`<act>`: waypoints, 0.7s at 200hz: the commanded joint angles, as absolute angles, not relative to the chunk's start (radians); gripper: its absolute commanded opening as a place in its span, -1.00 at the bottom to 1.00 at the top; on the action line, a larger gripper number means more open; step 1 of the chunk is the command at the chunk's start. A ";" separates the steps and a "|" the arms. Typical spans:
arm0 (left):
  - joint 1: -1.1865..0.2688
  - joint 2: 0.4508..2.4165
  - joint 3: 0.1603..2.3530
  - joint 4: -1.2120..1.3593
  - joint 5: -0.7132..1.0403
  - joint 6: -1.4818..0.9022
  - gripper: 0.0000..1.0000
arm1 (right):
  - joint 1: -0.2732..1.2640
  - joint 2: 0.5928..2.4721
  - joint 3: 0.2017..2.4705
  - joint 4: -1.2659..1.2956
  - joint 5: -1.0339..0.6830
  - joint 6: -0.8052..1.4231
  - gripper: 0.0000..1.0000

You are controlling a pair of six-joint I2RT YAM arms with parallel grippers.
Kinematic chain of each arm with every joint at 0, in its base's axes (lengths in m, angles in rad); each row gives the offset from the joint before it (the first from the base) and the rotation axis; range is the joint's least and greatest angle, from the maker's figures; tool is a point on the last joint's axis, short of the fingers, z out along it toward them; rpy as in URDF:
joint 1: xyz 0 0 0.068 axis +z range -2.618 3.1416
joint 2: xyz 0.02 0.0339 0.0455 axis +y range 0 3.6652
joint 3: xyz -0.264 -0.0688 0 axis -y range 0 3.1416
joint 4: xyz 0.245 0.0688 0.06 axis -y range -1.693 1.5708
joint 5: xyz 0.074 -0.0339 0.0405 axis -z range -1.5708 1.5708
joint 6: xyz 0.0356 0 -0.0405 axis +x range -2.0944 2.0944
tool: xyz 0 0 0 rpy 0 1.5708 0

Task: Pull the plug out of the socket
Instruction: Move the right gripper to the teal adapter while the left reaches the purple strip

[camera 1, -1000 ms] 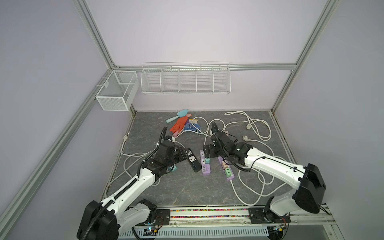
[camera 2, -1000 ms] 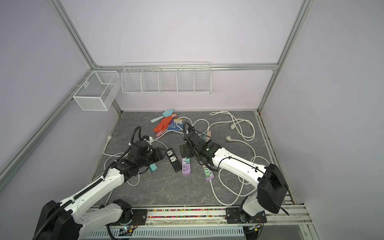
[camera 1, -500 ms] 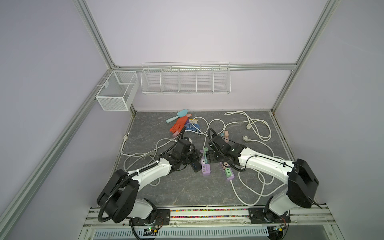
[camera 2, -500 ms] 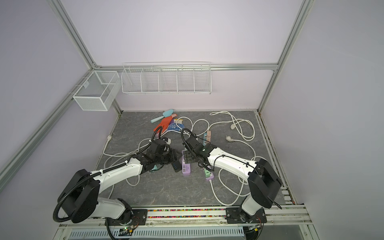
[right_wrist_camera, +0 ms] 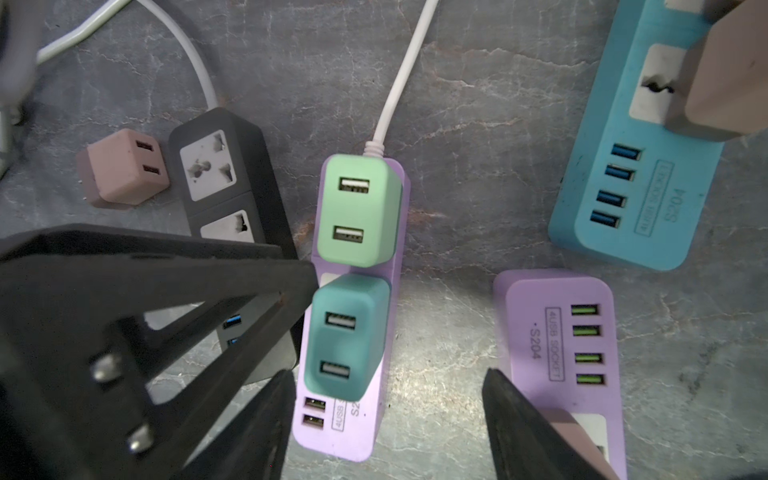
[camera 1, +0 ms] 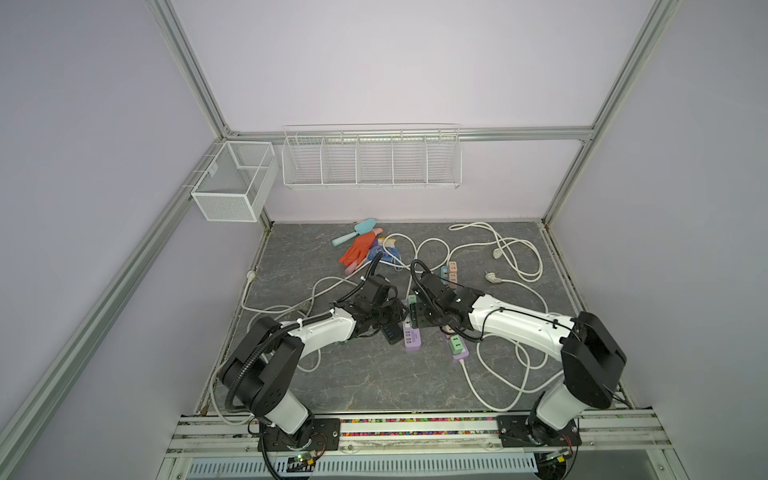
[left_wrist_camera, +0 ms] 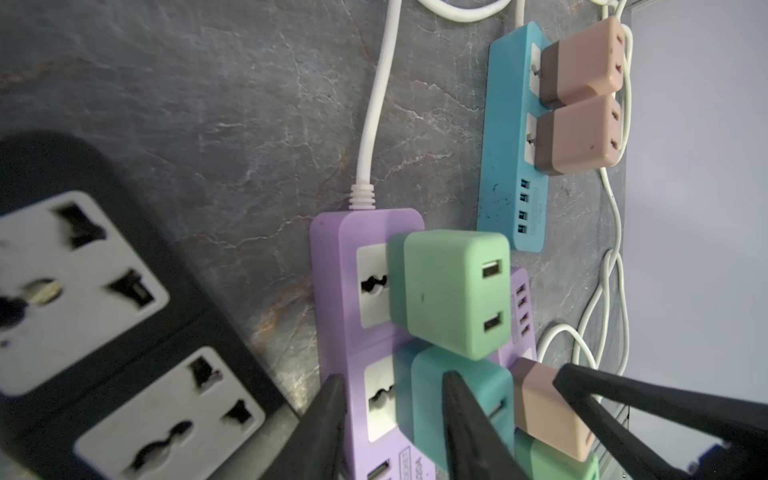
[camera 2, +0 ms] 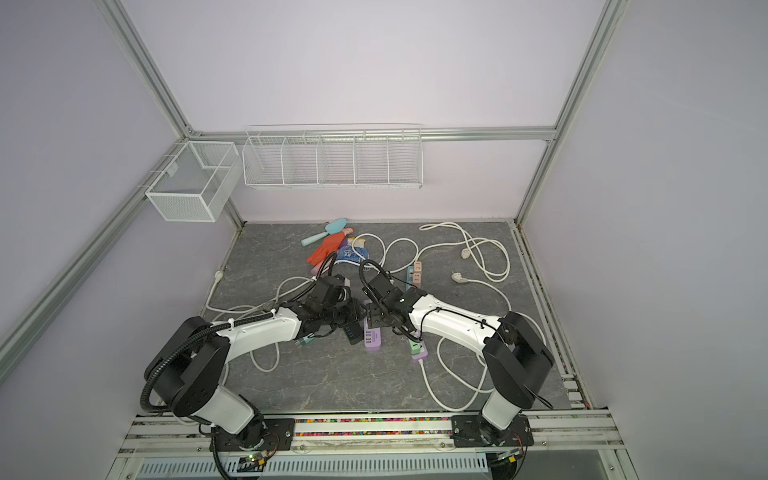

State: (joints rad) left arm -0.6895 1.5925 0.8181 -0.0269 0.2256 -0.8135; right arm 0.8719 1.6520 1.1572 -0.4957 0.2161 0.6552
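Right jaws astride socketed teal plug [right_wrist_camera: 347,336]

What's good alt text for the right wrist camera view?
A purple power strip holds a mint charger and a teal charger; the right gripper stands open astride its USB end. A black strip, blue strip, second purple strip and loose pink adapter lie nearby.

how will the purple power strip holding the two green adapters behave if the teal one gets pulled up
The purple strip looks like light, rigid plastic lying loose on the table, so it would probably lift with the teal adapter unless pinned. Its white cord looks floppy and likely offers little anchoring.
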 commanded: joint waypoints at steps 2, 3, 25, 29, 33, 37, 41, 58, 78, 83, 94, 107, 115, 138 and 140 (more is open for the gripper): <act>-0.690 1.623 0.848 -0.012 0.203 -0.804 -0.23 | 0.866 1.660 1.165 -0.482 0.218 0.663 0.47; -0.690 1.624 0.848 -0.010 0.204 -0.804 -0.24 | 0.866 1.660 1.164 -0.482 0.219 0.663 0.47; -0.690 1.652 0.860 -0.007 0.211 -0.804 -0.28 | 0.866 1.658 1.163 -0.486 0.230 0.659 0.46; -0.690 1.655 0.862 -0.008 0.214 -0.804 -0.29 | 0.865 1.657 1.163 -0.488 0.230 0.661 0.46; -0.690 1.660 0.864 -0.007 0.215 -0.804 -0.29 | 0.866 1.655 1.162 -0.488 0.229 0.661 0.46; -0.690 1.662 0.865 -0.006 0.216 -0.804 -0.29 | 0.866 1.655 1.161 -0.486 0.229 0.660 0.46; -0.690 1.666 0.865 -0.006 0.216 -0.805 -0.30 | 0.866 1.654 1.161 -0.486 0.229 0.659 0.46; -0.690 1.680 0.861 0.004 0.219 -0.808 -0.31 | 0.866 1.654 1.161 -0.486 0.233 0.653 0.45; -0.690 1.698 0.863 0.017 0.241 -0.819 -0.34 | 0.866 1.652 1.163 -0.491 0.235 0.653 0.44; -0.692 1.699 0.861 0.023 0.243 -0.824 -0.34 | 0.865 1.653 1.163 -0.490 0.232 0.652 0.44; -0.694 1.705 0.854 0.041 0.243 -0.838 -0.38 | 0.865 1.651 1.163 -0.489 0.230 0.647 0.44; -0.699 1.714 0.852 0.061 0.247 -0.843 -0.41 | 0.865 1.654 1.164 -0.490 0.240 0.643 0.43; -0.702 1.723 0.858 0.060 0.251 -0.844 -0.41 | 0.864 1.653 1.166 -0.494 0.247 0.643 0.43; -0.713 1.743 0.866 0.076 0.261 -0.857 -0.44 | 0.864 1.648 1.163 -0.492 0.251 0.640 0.41; -0.714 1.743 0.865 0.080 0.261 -0.859 -0.44 | 0.865 1.648 1.162 -0.490 0.251 0.639 0.40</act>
State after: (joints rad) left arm -0.6971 1.7157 0.8398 0.0368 0.2413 -0.8341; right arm 0.8719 1.6535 1.1572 -0.4957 0.2264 0.6498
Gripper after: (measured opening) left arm 0.281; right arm 0.708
